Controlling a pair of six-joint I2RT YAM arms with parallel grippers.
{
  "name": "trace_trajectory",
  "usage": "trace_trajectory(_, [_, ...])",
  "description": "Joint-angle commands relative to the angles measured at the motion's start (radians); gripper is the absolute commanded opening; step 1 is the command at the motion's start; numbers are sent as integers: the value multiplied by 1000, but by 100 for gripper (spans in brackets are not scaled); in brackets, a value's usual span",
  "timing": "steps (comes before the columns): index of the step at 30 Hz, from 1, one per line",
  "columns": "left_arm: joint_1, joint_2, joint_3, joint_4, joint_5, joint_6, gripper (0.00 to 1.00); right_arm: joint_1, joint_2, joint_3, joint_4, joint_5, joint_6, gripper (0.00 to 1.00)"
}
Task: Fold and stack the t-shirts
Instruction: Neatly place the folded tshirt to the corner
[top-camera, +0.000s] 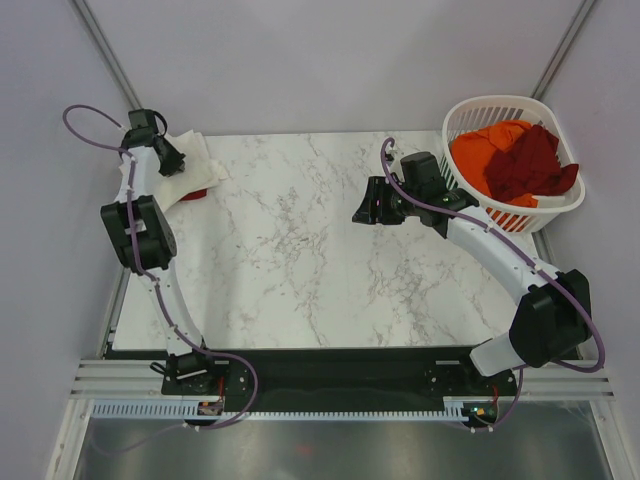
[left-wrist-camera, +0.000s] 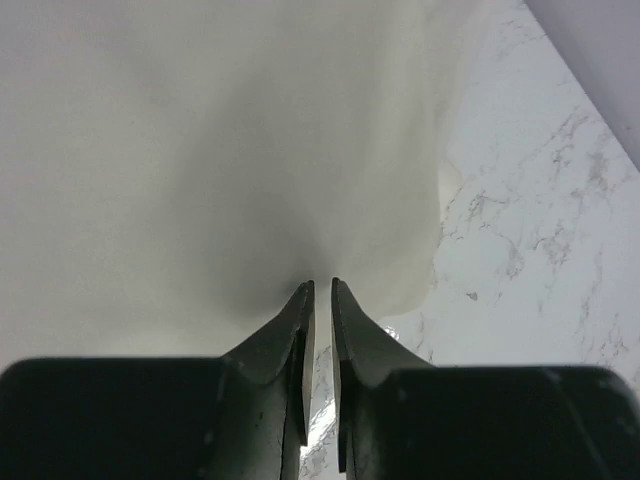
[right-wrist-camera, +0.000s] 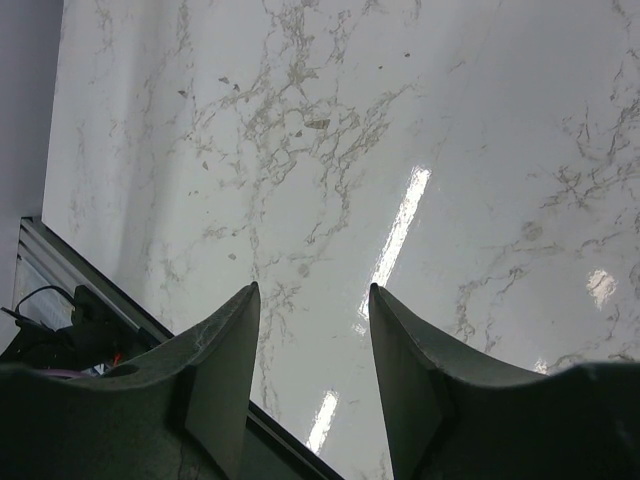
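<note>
Closest in, the left gripper (left-wrist-camera: 320, 288) has its jaws almost together above the white t-shirt (left-wrist-camera: 200, 150), and the cloth lies smooth beneath the tips. That shirt lies at the upper left corner of the marble table (top-camera: 300, 270), with a bit of red cloth (top-camera: 195, 193) poking out beneath. The right gripper (right-wrist-camera: 315, 295) hangs half open over bare marble. At upper right, a white basket (top-camera: 500, 102) holds an orange t-shirt (top-camera: 478, 150) and a dark red t-shirt (top-camera: 525, 162).

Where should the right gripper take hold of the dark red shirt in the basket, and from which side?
Pinch the dark red shirt at its raised, bunched crest, coming straight down from above. It lies heaped on the orange shirt, and the basket wall rings both, so a sideways approach looks blocked. The right gripper is open, ready to close on a fold.
</note>
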Motion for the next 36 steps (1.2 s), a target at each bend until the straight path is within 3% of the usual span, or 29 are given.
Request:
trace_trajectory(1, [0,-152,75,-11,41,42,20,-1,7,15,18,9,-20,56])
trace_trajectory(7, [-1,-402,48,-12,67,56,41,-1,4,16,45,12,-33,56])
trace_trajectory(11, [-3,-603,-118,-11,64,94,51,6,-36,4,88,-30,-43,58])
trace_trajectory(12, [-3,-699,-156,-11,73,103,67,14,-65,9,102,-31,-59,62])
trace_trajectory(15, [-15,-860,-352,8,99,140,100,19,-144,4,143,-10,-66,73])
trace_trajectory(19, [-26,-1206,-740,162,161,143,100,22,-243,-37,234,10,-41,89])
trace_trajectory(21, [-26,-1287,-836,195,190,129,100,26,-296,-76,304,16,-19,98])
trace_trajectory(27, [-28,-1476,-1061,238,297,94,100,35,-430,-203,545,-59,48,98])
trace_trajectory(31, [-28,-1571,-1268,305,347,132,100,35,-485,-249,569,-71,50,98])
trace_trajectory(36, [-26,-1523,-1238,247,278,154,100,37,-565,-307,538,-76,1,98])
